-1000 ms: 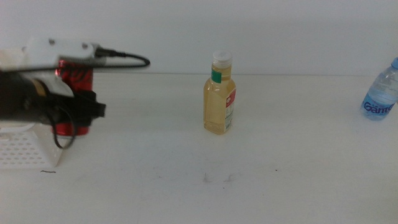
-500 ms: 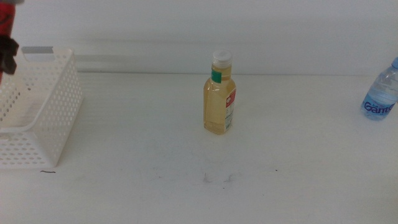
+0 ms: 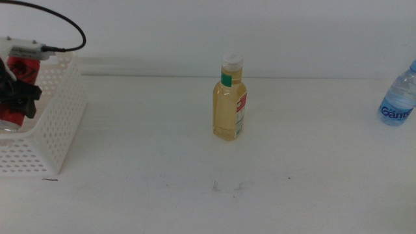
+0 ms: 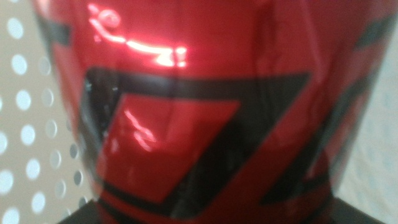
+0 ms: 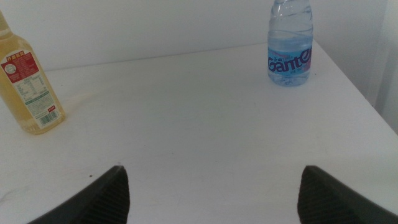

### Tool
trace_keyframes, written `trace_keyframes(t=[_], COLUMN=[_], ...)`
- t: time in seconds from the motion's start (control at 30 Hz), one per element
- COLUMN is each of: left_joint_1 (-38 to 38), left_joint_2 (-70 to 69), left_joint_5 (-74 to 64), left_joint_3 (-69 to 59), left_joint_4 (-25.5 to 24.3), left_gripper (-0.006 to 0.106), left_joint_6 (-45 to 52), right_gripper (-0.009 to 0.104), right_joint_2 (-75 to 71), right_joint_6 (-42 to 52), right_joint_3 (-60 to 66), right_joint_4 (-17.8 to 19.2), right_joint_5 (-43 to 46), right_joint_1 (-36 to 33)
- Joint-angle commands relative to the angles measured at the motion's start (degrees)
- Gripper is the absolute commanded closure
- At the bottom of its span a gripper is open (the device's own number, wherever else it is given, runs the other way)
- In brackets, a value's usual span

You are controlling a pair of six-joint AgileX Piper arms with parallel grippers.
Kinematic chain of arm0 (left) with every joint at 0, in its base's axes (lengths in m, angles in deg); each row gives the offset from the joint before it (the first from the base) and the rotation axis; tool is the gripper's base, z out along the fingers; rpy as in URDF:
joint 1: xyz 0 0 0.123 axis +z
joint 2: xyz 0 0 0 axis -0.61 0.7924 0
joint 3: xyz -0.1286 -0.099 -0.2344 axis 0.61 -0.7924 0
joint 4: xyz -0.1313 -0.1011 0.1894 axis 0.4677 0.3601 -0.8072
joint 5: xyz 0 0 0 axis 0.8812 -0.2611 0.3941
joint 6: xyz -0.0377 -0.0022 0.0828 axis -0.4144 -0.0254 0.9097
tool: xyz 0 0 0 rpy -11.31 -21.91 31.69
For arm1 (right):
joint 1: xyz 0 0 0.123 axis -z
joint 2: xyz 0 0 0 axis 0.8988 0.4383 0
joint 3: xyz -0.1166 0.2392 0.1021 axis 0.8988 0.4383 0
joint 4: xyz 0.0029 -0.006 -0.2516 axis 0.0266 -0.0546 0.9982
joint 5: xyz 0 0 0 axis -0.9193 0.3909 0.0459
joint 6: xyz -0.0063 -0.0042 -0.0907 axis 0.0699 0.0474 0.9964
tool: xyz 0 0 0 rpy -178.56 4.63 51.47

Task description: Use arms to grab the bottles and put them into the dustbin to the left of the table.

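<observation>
Over the dustbin [image 3: 62, 123], the left tool [image 3: 16, 97] has lowered the red can [image 3: 14, 91].

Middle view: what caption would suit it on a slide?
Left gripper lowers the red can into the dustbin; yellow bottle and water bottle wait.

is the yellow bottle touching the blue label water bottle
Apart. The middle view shows the yellow-liquid plastic bottle mid-table and the small clear blue-labelled water bottle at the right edge, with bare white tabletop between them.

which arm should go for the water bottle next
Right. The water bottle stands at the table's far right edge, and the right gripper is open, empty and facing it. The left gripper is over the dustbin, holding the red can.
</observation>
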Motion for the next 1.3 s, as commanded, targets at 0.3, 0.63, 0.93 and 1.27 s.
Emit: trace_keyframes(t=[0.3, 0.63, 0.93, 1.27], left_joint_1=[0.1, -4.3, -23.0, -42.6], left_joint_2=[2.2, -17.5, -36.6, -48.7], left_joint_5=[3.0, -8.5, -6.3, 62.4], left_joint_3=[1.1, 0.5, -9.2, -52.5], left_joint_4=[0.3, 7.3, 5.3, -6.3], left_gripper=[0.016, 0.007, 0.007, 0.007], left_joint_6=[-1.1, -6.2, -5.2, -23.0], right_gripper=[0.009, 0.009, 0.009, 0.009], right_joint_2=[-0.3, -0.3, -0.3, -0.3], right_joint_6=[0.2, 0.2, 0.2, 0.2], right_joint_3=[0.2, 0.2, 0.2, 0.2], right_joint_4=[0.3, 0.3, 0.3, 0.3], right_joint_5=[0.8, 0.8, 0.8, 0.8], right_joint_1=[0.3, 0.3, 0.3, 0.3])
